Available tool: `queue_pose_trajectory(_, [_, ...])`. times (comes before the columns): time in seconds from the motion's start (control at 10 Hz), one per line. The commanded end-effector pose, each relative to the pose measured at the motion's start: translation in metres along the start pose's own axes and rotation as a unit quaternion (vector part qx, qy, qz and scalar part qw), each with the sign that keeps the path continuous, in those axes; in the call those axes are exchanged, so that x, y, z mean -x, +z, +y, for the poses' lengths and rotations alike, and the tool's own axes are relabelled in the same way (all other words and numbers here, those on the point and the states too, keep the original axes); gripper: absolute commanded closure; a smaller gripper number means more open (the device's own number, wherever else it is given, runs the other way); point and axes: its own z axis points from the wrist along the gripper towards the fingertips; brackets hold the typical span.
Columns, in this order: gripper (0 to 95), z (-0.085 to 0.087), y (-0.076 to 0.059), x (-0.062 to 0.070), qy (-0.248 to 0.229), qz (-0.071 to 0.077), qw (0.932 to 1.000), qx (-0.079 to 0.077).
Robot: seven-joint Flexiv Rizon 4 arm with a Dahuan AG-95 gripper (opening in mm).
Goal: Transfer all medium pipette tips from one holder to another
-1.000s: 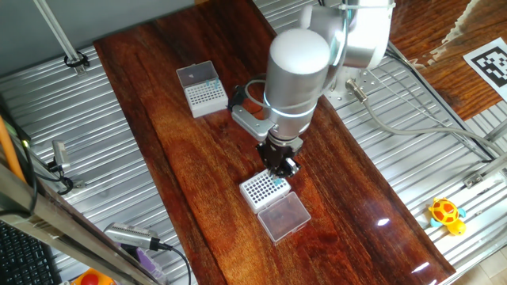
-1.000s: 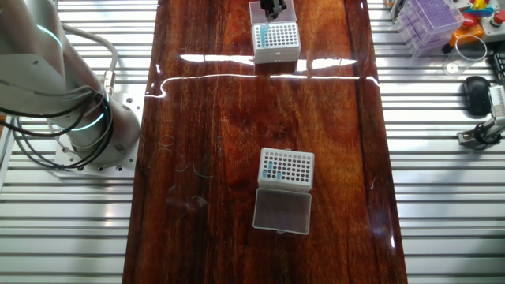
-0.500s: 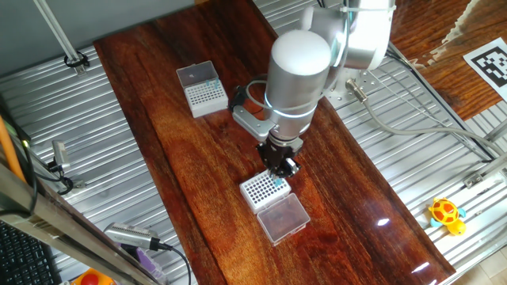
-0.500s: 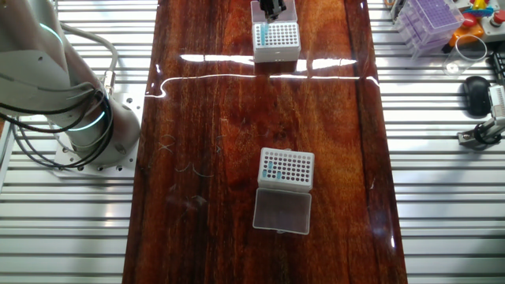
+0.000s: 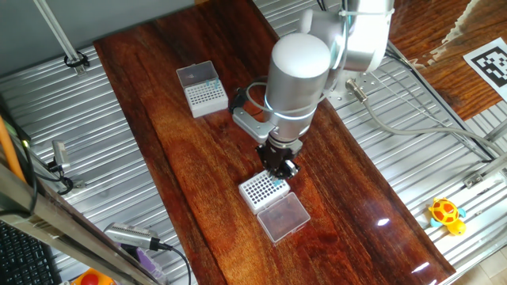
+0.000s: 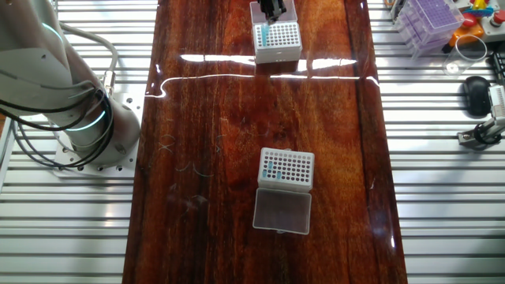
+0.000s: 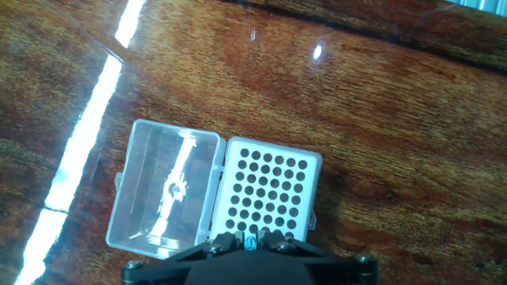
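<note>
The gripper (image 7: 249, 239) hangs over the edge of the dark-holed rack (image 7: 266, 192), its jaws drawn almost together on one teal tip (image 7: 249, 241); whether that tip sits in a hole cannot be told. This rack's clear lid (image 7: 165, 191) lies open beside it, and more tips (image 6: 264, 33) stand in it by the gripper. The other rack (image 6: 286, 167), well apart on the table (image 6: 213, 126), holds a few teal tips (image 6: 272, 168), its frosted lid (image 6: 282, 211) lying open.

Yellow toy (image 5: 446, 214) on metal slats; purple rack (image 6: 430, 19); marker tag (image 5: 489, 60).
</note>
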Motion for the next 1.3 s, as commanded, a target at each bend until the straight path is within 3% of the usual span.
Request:
queue_pose_trajectory(0.1, [76.0, 0.0, 0.0, 0.0, 0.002, 0.0, 1.0, 0.0])
queue_pose_trajectory(0.2, [57.0, 0.0, 0.0, 0.0, 0.003, 0.0, 1.0, 0.0])
queue_pose_trajectory(0.5, [57.0, 0.0, 0.0, 0.0, 0.001, 0.0, 1.0, 0.0])
queue_pose_trajectory(0.7, [57.0, -0.012, -0.002, -0.002, -0.011, 0.002, 0.9999, 0.002])
queue_pose_trajectory(0.8, [57.0, -0.024, -0.005, -0.005, -0.022, 0.005, 0.9997, 0.003])
queue_pose_trajectory(0.9, [57.0, -0.052, -0.009, -0.014, -0.047, 0.009, 0.9989, 0.005])
queue_pose_trajectory(1.0, [76.0, -0.067, -0.01, -0.02, -0.06, 0.009, 0.9981, 0.005])
queue_pose_trajectory(1.2, [76.0, -0.122, -0.014, -0.043, -0.112, 0.009, 0.9936, 0.009])
queue_pose_trajectory(1.3, [76.0, -0.137, -0.017, -0.051, -0.126, 0.009, 0.992, 0.009])
